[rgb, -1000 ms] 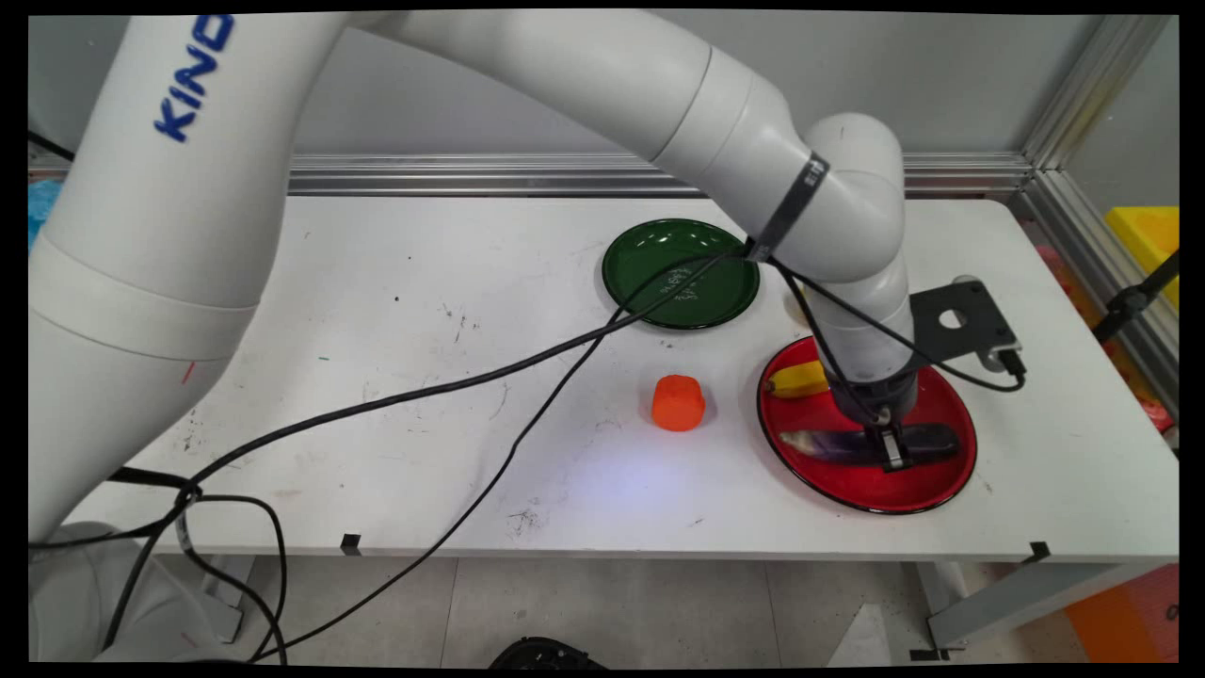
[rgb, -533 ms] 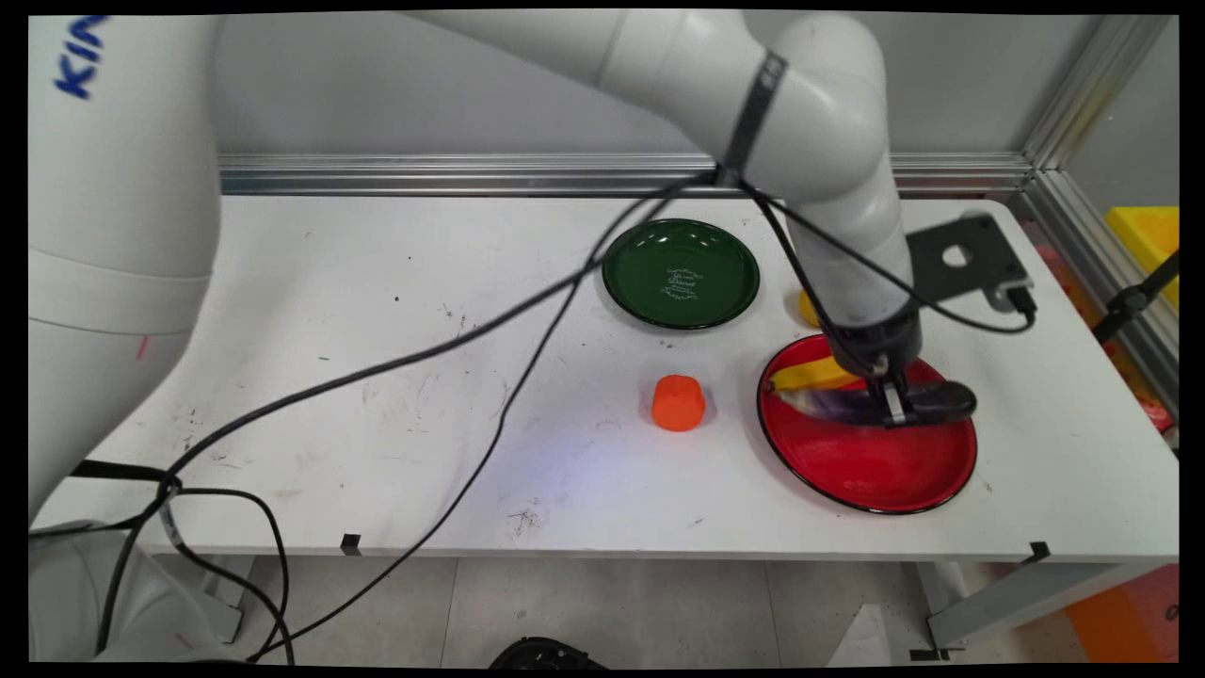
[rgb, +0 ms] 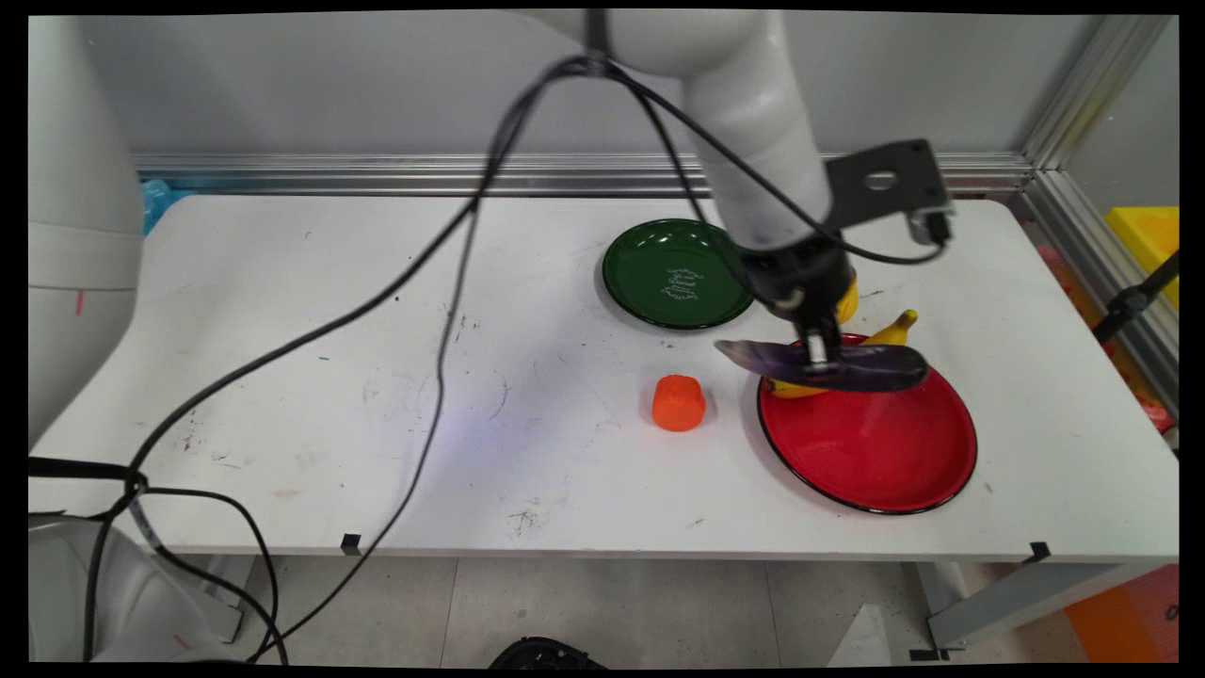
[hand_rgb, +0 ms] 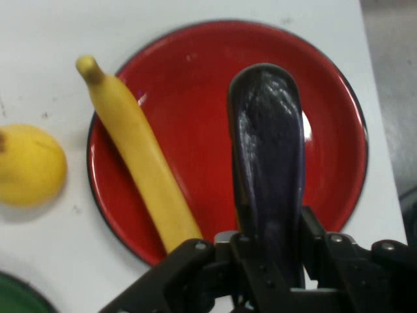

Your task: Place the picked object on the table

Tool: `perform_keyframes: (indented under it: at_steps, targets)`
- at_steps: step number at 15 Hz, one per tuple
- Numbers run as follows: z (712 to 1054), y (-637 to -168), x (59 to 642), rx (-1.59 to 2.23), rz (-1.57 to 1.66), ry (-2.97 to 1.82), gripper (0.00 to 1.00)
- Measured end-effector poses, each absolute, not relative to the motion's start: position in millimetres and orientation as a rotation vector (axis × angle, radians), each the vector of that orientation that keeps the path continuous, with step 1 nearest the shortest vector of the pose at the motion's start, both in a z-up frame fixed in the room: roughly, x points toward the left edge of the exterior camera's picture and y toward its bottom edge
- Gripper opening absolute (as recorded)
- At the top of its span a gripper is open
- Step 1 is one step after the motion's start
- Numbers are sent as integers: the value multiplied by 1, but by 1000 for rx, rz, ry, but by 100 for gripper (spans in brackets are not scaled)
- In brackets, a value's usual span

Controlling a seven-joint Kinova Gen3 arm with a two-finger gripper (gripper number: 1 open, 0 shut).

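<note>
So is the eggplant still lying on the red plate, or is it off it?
Off it. The claw holds the eggplant in the air above the red plate, beside the banana.

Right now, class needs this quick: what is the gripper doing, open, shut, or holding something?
Gripper: shut on the eggplant, held level above the red plate, clear of it; the banana lies on the plate.

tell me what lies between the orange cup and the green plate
Bare white table; nothing lies between the orange cup and the green plate, as the main view shows.
</note>
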State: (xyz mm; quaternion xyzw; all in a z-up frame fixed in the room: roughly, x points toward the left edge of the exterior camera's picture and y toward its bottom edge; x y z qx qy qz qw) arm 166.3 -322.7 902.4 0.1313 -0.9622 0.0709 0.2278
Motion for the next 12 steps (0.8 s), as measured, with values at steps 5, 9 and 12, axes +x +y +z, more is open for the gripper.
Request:
perform_keyframes:
  at_steps: [5,9,12]
  targets:
    - [918,-310,221,248,146,-2672,0]
    - [912,-297,254,175,107,-2694,0]
    - [900,-285,269,126,74,-2710,0]
